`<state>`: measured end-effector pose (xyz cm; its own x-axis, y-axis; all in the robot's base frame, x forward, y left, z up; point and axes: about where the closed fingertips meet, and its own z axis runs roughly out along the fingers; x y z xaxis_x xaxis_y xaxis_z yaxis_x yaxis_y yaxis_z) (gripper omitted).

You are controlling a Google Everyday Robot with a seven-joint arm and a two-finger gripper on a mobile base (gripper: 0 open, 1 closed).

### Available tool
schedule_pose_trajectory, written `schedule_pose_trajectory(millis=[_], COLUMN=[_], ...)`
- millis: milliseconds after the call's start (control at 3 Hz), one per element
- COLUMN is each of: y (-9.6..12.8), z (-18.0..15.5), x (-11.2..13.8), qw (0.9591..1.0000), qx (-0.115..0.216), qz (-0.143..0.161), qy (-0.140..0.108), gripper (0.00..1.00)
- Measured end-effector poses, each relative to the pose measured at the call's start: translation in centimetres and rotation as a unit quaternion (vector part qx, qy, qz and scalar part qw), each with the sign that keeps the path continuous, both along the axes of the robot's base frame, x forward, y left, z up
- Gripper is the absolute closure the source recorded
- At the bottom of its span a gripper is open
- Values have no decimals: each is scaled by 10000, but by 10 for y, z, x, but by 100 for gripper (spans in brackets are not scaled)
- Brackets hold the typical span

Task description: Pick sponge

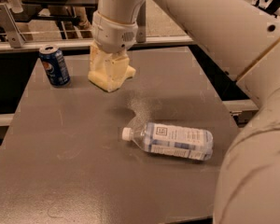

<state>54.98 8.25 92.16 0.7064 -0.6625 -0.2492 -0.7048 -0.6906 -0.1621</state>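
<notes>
- Camera view: the white robot arm (200, 17) reaches down over the dark grey tabletop (60, 171), just right of the upright blue metal soda can (54, 65).
- Its gripper (109, 68) is clenched on the pale yellow soft foam sponge (115, 78), which sits between the foam pads, right of the can and apart from it.
- A clear plastic water bottle (172, 140) lies on its side, well right of the can and nearer the camera.
</notes>
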Motion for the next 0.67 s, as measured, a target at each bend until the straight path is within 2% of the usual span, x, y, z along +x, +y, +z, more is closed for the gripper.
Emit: schedule_pose_trajectory(millis=[333,667], y=[7,15], z=[29,45], x=[-15,-21], qw=[9991,9974], qx=[382,690], qz=[157,189], qy=[32,69], gripper=[100,100])
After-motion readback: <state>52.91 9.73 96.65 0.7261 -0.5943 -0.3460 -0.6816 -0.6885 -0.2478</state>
